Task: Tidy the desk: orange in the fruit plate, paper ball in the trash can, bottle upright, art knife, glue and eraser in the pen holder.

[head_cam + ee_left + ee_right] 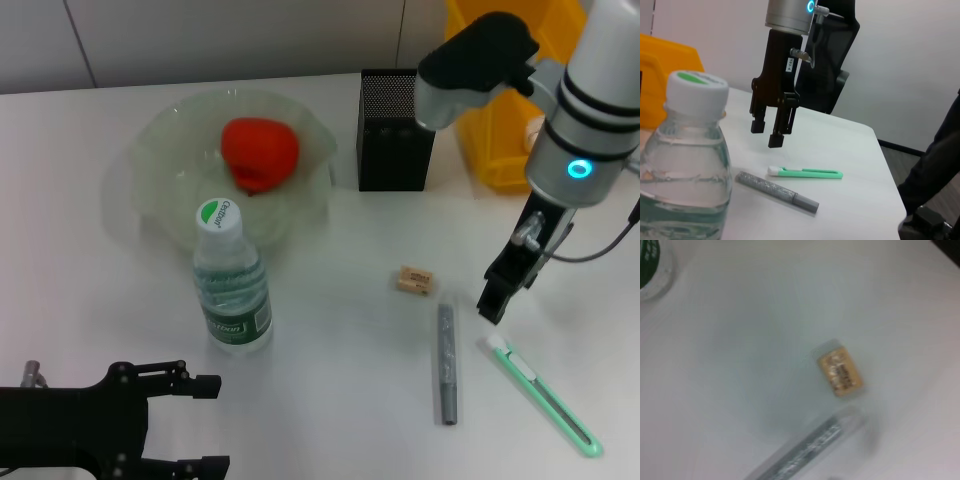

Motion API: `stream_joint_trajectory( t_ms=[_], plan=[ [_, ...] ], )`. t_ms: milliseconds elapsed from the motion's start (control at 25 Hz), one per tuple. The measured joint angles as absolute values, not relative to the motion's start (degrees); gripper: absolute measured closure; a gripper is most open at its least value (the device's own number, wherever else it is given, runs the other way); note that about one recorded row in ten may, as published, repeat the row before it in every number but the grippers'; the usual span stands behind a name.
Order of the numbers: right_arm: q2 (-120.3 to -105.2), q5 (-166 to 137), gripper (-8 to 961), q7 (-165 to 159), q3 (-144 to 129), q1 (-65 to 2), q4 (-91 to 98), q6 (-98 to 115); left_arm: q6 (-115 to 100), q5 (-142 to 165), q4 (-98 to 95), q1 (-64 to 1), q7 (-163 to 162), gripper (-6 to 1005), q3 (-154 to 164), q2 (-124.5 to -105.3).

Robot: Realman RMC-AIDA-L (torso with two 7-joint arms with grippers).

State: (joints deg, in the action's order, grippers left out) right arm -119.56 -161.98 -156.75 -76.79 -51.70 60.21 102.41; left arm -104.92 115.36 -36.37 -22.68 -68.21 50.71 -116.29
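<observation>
Two arms over the white desk [330, 340]: the right gripper [494, 296] hangs with fingers spread, empty, above the art knife's [545, 396] white tip; the left gripper [205, 425] hovers, released, near the upright bottle [230, 285]. Glue [447, 362] and eraser [415, 281] lie flat.

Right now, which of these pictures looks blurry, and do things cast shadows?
Right wrist view: soft and smeared, the eraser print unreadable. Head view: sharp, faint shadows beside the glue and bottle. Left wrist view: the near bottle looms slightly out of focus, the right gripper crisp.
</observation>
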Motion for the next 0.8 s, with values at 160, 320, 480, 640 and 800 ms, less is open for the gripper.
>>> stream_joint_trajectory(
  t_ms=[160, 320, 480, 640, 800],
  plan=[
    [-119.62, -160.0, 343, -158.6, -78.7, -51.3, 59.6, 102.5, -104.8, 116.3, -36.4, -22.7, -67.9, 184, 50.6, -116.58],
    [-119.68, -159.4, 344, -161.6, -82.3, -51.0, 59.9, 103.2, -105.1, 116.3, -36.4, -22.4, -66.6, 184, 50.6, -116.46],
    [-119.71, -159.3, 344, -164.8, -86.1, -51.0, 60.0, 103.8, -105.3, 116.3, -36.4, -22.3, -66.3, 184, 50.6, -116.41],
    [-119.71, -159.3, 344, -166.1, -86.8, -51.0, 60.0, 103.8, -105.3, 116.3, -36.4, -22.2, -66.3, 184, 50.6, -116.32],
    [-119.71, -159.3, 344, -167.1, -86.9, -50.8, 59.7, 103.4, -105.0, 116.3, -36.4, -22.2, -65.6, 184, 50.6, -116.31]
  ],
)
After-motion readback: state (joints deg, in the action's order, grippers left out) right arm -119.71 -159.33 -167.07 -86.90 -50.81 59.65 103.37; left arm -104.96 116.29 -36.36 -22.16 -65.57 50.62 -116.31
